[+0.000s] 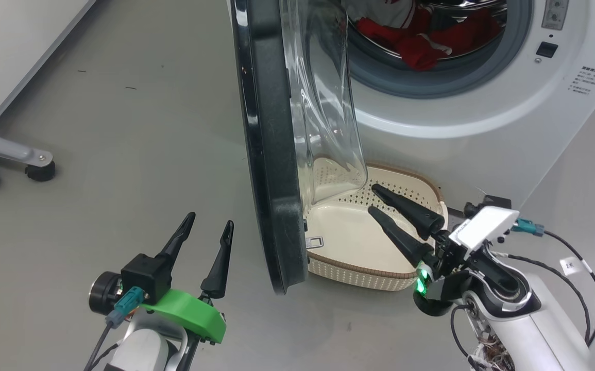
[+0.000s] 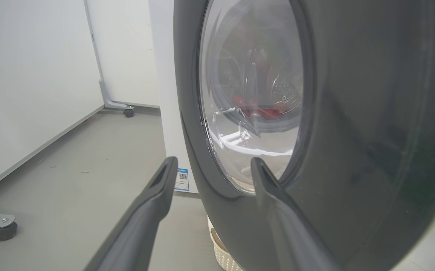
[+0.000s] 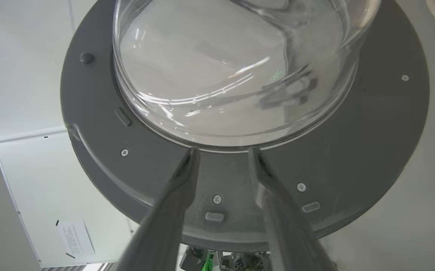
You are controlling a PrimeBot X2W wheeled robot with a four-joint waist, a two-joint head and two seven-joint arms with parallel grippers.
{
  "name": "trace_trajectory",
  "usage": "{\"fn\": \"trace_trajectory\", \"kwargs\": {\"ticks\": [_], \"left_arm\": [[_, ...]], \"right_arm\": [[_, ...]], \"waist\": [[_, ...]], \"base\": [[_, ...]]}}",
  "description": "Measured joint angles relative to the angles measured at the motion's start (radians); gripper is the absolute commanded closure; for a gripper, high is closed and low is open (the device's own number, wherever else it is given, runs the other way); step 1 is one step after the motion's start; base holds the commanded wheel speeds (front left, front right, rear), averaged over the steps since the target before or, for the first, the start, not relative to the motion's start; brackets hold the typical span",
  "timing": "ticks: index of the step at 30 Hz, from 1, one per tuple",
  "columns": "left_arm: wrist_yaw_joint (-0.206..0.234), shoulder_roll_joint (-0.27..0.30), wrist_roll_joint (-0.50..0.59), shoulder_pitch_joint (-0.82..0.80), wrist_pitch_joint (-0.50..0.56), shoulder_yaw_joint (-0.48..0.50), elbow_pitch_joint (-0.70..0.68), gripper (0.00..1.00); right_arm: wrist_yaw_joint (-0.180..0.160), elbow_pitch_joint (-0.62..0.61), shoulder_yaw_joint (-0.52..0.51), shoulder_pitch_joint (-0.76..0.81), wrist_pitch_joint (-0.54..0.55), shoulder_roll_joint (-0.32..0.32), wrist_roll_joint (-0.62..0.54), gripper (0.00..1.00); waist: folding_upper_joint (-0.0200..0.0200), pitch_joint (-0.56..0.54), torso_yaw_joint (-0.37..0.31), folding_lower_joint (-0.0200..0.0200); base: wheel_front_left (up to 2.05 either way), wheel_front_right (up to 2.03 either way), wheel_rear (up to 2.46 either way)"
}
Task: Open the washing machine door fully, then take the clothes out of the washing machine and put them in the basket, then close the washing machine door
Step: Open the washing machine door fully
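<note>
Locate washing machine door (image 1: 271,154) ajar, edge-on at 12 o'clock; clothes (image 1: 421,41) inside washing machine (image 1: 482,118) at 1 o'clock. Note left pincer (image 1: 210,218) and right pincer (image 1: 372,198) both spread, empty. Avoid pushing door into left pincer at 11 o'clock.

Illegible small print (image 1: 587,80) on the washing machine (image 1: 488,139)

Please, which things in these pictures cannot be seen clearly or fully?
1. The clothes: head view, top edge cuts them; their number is unclear.
2. The basket: head view, washing machine door hides its left end.
3. The printed text on the washing machine: head view, too small to read.
4. The right pincer: right wrist view, contact with the door glass unclear.
</note>
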Motion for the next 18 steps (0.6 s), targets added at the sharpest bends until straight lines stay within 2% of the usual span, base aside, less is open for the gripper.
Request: {"fn": "trace_trajectory", "kwargs": {"ticks": [5, 9, 18], "left_arm": [[0.005, 0.000, 0.000, 0.003, 0.000, 0.010, 0.000, 0.00], [0.008, 0.000, 0.000, 0.004, 0.000, 0.010, 0.000, 0.00], [0.018, 0.001, 0.000, 0.025, 0.000, 0.028, 0.001, 0.00]], "right_arm": [[0.000, -0.029, -0.054, 0.073, -0.090, 0.002, -0.046, 0.00], [0.000, -0.062, -0.108, 0.126, -0.194, 0.003, -0.134, 0.00], [0.000, -0.139, -0.135, 0.220, -0.456, -0.086, -0.477, 0.00]], "waist": [[0.0000, -0.007, -0.007, 0.0000], [0.0000, -0.013, -0.012, 0.0000], [0.0000, -0.034, -0.033, 0.0000]], "base": [[0.00, 0.00, 0.00], [0.00, 0.00, 0.00], [0.00, 0.00, 0.00]]}}
